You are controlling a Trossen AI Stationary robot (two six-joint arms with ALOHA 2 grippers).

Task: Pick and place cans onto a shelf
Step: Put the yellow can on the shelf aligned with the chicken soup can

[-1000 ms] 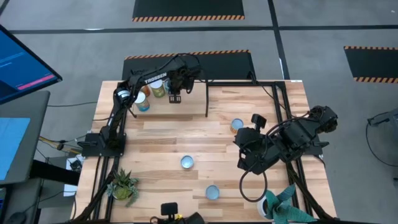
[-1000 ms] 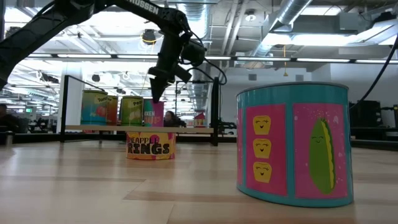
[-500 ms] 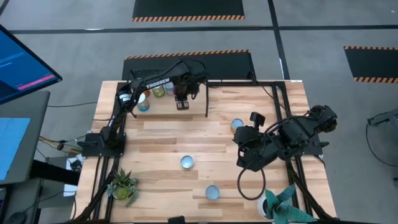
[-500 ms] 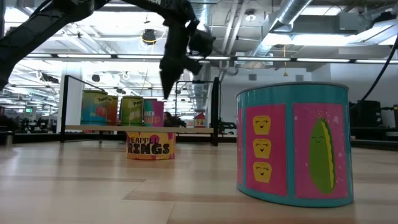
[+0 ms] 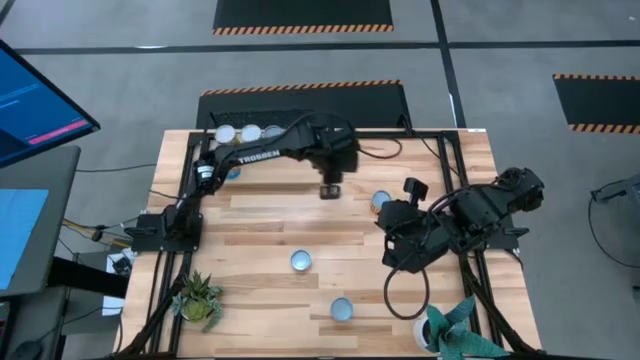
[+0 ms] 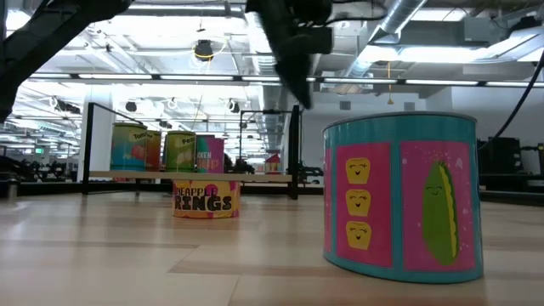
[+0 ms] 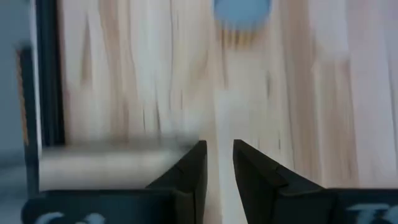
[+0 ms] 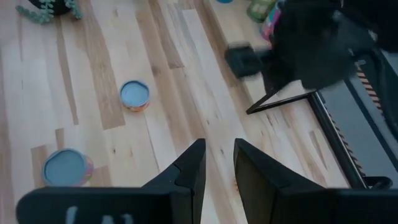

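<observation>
Four cans [image 5: 248,131] stand on the shelf [image 6: 255,176] at the table's far left; in the low view they show side by side [image 6: 180,151]. An orange can [image 6: 206,198] stands on the table below the shelf. Three blue-topped cans stand on the table: one right of centre [image 5: 382,200], one in the middle [image 5: 301,261], one near the front [image 5: 342,309]. My left gripper [image 5: 329,192] is part open and empty, above the table just left of the right-of-centre can [image 7: 242,12]. My right gripper [image 5: 410,190] is part open and empty at the table's right.
The shelf's black leg [image 5: 333,170] stands just beside my left gripper. A potted plant [image 5: 198,297] stands at the near left corner, another [image 5: 455,330] at the near right. A large teal and pink can [image 6: 399,195] stands close to the low camera.
My left gripper has gone from over the shelf's cans toward the table's right and near side, rising clear of the shelf, and now hangs beside the right-of-centre can. The four cans stay on the shelf.
</observation>
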